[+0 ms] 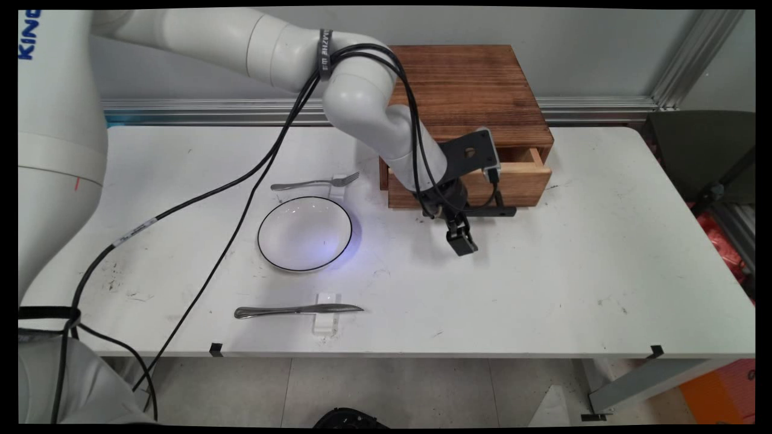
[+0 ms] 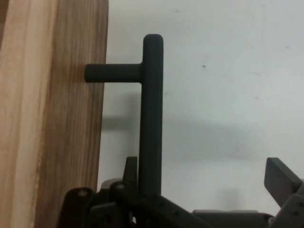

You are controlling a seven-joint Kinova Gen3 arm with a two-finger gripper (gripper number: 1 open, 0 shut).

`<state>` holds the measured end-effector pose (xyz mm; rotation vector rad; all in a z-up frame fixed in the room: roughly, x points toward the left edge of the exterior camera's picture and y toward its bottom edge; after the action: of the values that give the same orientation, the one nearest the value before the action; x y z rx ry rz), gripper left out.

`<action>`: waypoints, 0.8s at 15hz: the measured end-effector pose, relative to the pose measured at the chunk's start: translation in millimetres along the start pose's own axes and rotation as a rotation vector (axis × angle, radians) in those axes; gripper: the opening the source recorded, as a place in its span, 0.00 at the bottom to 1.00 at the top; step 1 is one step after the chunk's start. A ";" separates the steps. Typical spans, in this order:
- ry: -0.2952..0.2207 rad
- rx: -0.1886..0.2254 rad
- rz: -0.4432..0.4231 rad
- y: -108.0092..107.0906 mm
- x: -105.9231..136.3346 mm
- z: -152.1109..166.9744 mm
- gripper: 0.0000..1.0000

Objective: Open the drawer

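Drawer handle (image 2: 151, 114) between claw fingers (image 2: 281, 176); open table (image 1: 603, 253) right.

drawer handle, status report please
Gripper open, low at the drawer's front. Handle between its fingers, not clamped. Drawer slightly open. Bowl, fork, knife off to the side.

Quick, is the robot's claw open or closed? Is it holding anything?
Black two-finger gripper: jaws open, holding nothing; one finger sits by the wooden drawer's black bar handle.
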<state>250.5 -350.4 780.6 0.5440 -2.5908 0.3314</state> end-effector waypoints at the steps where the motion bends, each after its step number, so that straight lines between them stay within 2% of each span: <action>1: -0.001 -0.004 0.000 3.9 -0.4 -1.5 1.00; 12: -0.006 -0.043 0.007 44.0 -2.6 -13.5 1.00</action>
<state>239.0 -306.0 785.0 0.5220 -2.5994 0.2764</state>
